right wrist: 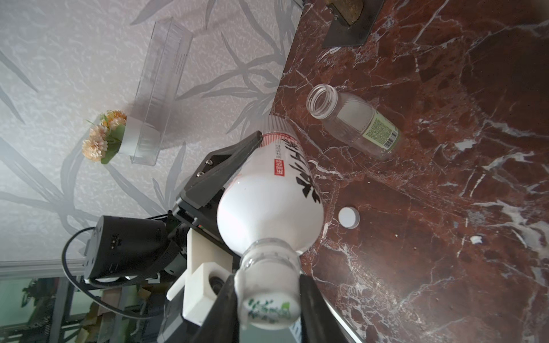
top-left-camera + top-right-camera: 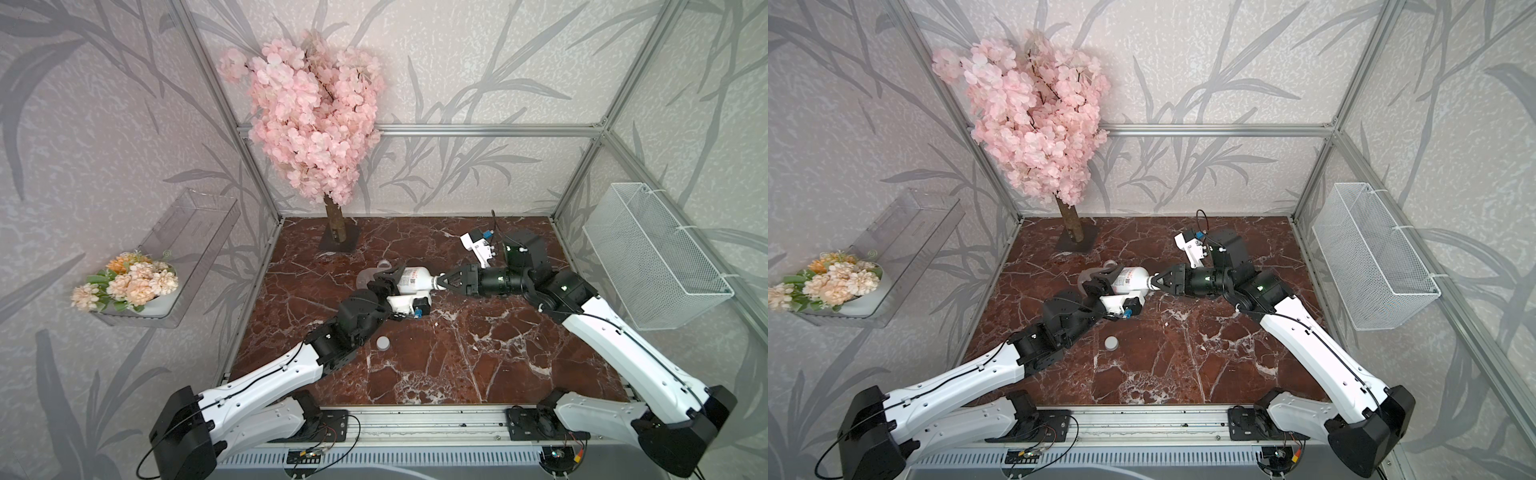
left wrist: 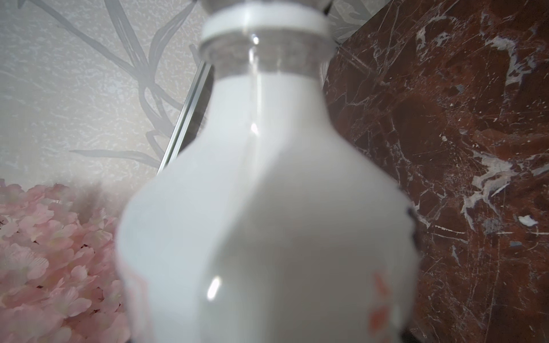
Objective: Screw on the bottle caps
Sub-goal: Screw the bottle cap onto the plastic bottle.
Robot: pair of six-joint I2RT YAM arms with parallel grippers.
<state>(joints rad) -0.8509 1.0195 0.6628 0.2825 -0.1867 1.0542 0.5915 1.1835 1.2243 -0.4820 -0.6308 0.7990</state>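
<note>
Printed cap point(image 1: 267, 308), on the neck of the white-wrapped bottle point(image 2: 411, 280), is clamped by the right end effector point(image 2: 444, 283); the bottle's body is gripped by the left end effector point(image 2: 386, 281). The clear bottle point(image 1: 353, 124) and plain cap point(image 2: 382, 343) are seen lying on the table point(image 2: 498, 353).

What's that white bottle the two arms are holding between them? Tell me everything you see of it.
The white bottle is small and plastic-looking: a glossy white wrap with black characters and a red mark, rounded shoulders, a clear neck. It is held roughly level, apparently above the marble table. The left gripper clamps its body near the base; the right gripper pinches the white cap, green-printed on top, sitting on its neck. How tightly the cap is screwed cannot be told.
</note>
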